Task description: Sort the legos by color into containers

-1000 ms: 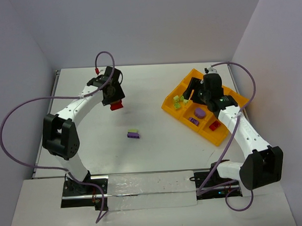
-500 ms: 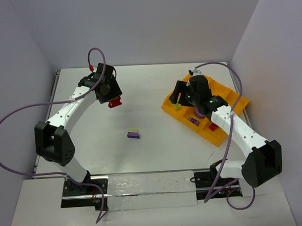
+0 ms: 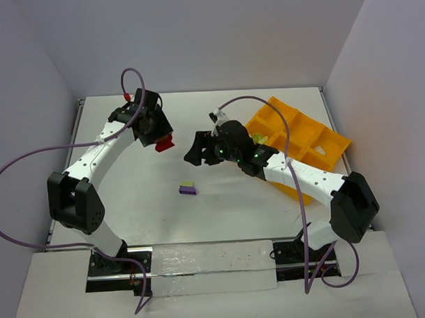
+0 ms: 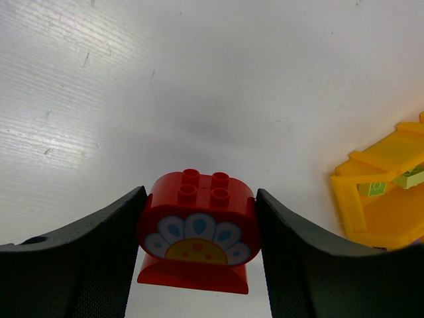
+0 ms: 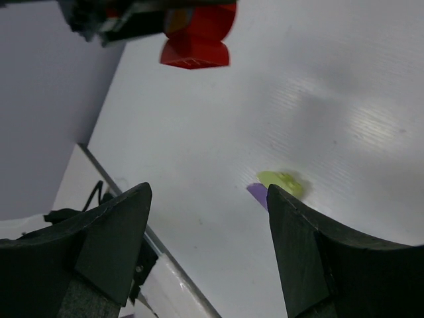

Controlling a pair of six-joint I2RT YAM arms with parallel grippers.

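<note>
My left gripper point(image 3: 163, 142) is shut on a red brick point(image 4: 199, 228) with a flower picture and holds it above the table at the back left; the brick also shows in the top view point(image 3: 164, 144) and the right wrist view point(image 5: 197, 40). A clump of a purple and a yellow-green brick point(image 3: 188, 188) lies on the table centre, also in the right wrist view point(image 5: 278, 185). My right gripper point(image 3: 195, 154) is open and empty, above the table between the clump and the orange-yellow tray point(image 3: 302, 131). A yellow-green brick point(image 4: 375, 188) lies in the tray's near compartment.
The tray stands at the back right, its front part hidden by my right arm. Purple cables loop from both arms. Grey walls close the table on three sides. A metal rail with the arm bases runs along the near edge.
My right gripper has left the tray and swung left to the table centre, open. My left gripper with the red brick has hardly moved.
</note>
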